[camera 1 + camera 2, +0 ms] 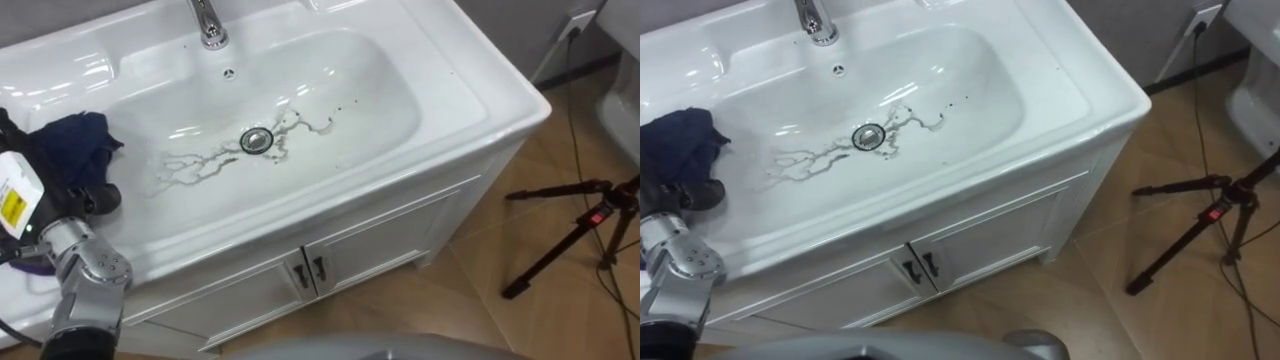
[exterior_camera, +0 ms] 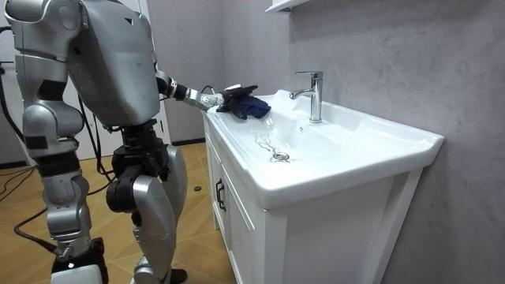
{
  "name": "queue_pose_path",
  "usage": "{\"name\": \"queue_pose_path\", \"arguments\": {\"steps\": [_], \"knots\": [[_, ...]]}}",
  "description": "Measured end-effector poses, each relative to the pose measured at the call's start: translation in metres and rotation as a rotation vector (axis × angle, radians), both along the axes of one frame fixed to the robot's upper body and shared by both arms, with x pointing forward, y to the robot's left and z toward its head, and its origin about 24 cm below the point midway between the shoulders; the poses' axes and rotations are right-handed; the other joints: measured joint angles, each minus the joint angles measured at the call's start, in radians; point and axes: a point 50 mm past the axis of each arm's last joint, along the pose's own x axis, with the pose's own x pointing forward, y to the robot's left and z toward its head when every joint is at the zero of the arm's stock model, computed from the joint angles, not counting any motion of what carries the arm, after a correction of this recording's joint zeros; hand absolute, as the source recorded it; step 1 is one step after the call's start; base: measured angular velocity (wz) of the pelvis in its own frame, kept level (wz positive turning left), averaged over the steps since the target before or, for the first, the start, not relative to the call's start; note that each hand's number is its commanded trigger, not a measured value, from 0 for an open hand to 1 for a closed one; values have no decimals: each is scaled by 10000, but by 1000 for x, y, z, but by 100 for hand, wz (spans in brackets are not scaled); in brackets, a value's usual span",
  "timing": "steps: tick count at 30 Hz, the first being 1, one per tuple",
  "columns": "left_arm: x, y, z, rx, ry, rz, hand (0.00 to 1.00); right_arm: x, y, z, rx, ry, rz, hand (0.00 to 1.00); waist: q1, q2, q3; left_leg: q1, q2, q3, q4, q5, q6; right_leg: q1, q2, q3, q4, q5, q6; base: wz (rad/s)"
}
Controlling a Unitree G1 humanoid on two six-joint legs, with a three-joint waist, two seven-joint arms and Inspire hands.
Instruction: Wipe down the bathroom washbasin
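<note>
since the dark streaks (image 1: 205, 165) around the drain (image 1: 256, 140) lie unwiped and the cloth (image 1: 75, 138) sits bunched on the left rim of the basin (image 1: 470, 90), the wiping itself looks not yet begun. the step in hand seems to be gripping the cloth and readying it at the rim. the left hand (image 1: 90, 198) rests on that rim, toward the front-left corner, with its fingers open against the near edge of the dark blue cloth. the cloth lies on the flat ledge, clear of the bowl.

the next move, as i judge it, calls for carrying the cloth over the rim and down into the bowl. it should then be pressed flat along the streaks, which run from the left slope past the drain to its right. the grip must hold so the cloth does not slide free on the wet slope, and the arm should pass well in front of the tap (image 1: 207, 25).

the eye views lay out the streaks, the cabinet doors (image 1: 380, 240) under the front edge and a tripod (image 1: 580, 225) on the floor to the right. the room view adds the robot standing upright at the front of the basin with its left arm stretched out. its right hand (image 2: 77, 268) hangs low at its side, and i cannot tell whether that hand is open or closed.
</note>
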Motion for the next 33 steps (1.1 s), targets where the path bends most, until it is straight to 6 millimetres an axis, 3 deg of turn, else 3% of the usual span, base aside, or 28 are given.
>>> {"name": "queue_pose_path", "arguments": {"steps": [9, 19, 20, 21, 22, 33], "knots": [[-6, 14, -7, -662, 70, 1038, 0, 9, 0, 0, -20, -77, 5, 0, 53, -18, 3, 82, -9, 52, -104, 2, -10, -41, 68, 138, 87, -8, -21, -6], [-6, 15, -11, -829, 205, 1140, 0, 8, -1, 0, -95, 66, -46, 0, 249, -30, -43, 123, 10, 46, -1, 43, -64, -22, 112, 264, 79, -3, -72, -3], [-5, 15, -11, -835, 218, 1146, 12, 8, -1, 0, -96, 62, -46, 0, 250, -30, -45, 128, 10, 46, 2, 43, -64, -18, 112, 266, 79, -2, -72, 0], [-6, 15, -11, -850, 235, 1155, 82, 8, -1, 0, -98, 66, -48, 0, 256, -32, -47, 149, 9, 53, 0, 43, -64, -13, 114, 285, 82, -2, -72, -4], [-6, 15, -12, -864, 265, 1175, 100, 7, -1, 0, -102, 84, -56, 0, 257, -31, -48, 168, 9, 49, 2, 43, -64, -5, 116, 324, 84, -3, -73, -5], [-7, 15, -17, -1009, 757, 868, 100, 5, -1, 0, -181, 430, 573, 0, 258, 29, -102, 267, 37, 44, -64, 42, -65, 53, 164, 386, 90, 33, -110, -3]]}}
